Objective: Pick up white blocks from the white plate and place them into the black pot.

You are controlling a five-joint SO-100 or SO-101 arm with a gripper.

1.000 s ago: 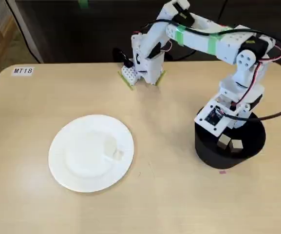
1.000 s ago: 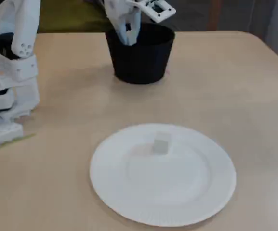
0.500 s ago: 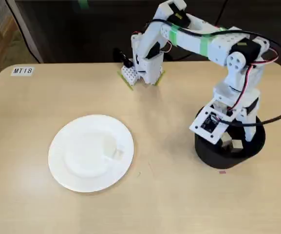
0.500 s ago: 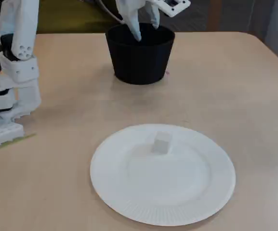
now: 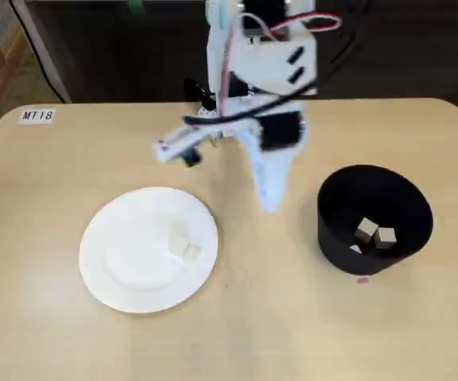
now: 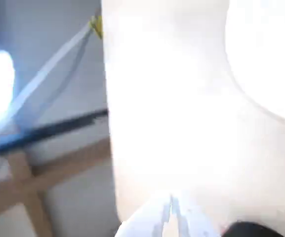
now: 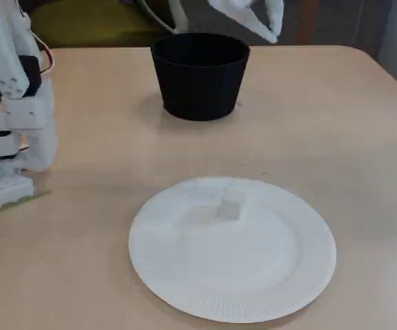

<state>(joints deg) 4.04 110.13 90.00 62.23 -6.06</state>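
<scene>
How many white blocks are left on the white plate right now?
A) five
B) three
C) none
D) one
D: in both fixed views a single white block lies on the white plate, near the edge toward the black pot, which already holds blocks.

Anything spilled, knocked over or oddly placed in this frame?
Nothing stands out. The black pot stands upright with three white blocks inside, one more block lies on the white plate, and none are loose on the table. The gripper hangs blurred between plate and pot.
</scene>
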